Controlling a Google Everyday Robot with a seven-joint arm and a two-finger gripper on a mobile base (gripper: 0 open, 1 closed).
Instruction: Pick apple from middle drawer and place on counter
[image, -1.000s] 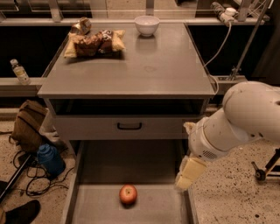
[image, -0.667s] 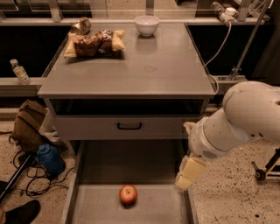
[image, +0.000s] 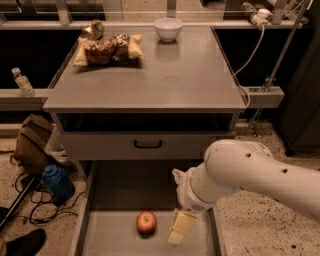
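The red-orange apple (image: 146, 221) lies on the floor of the open middle drawer (image: 112, 239), near its centre. The white arm reaches in from the right, and my gripper (image: 180, 229) hangs over the drawer just to the right of the apple, close beside it and apart from it. It holds nothing that I can see. The grey counter (image: 165, 82) lies above and behind, with a faint ring mark near its middle.
A white bowl (image: 167, 28), a chip bag (image: 107, 48) and a can (image: 92, 30) sit at the counter's back. A shut drawer front with a black handle (image: 147, 144) is above the open drawer. A bottle (image: 23, 82), bags (image: 32, 142) and cables lie left.
The arm and gripper have moved left and down into the drawer, closer to the apple. The apple has not moved.
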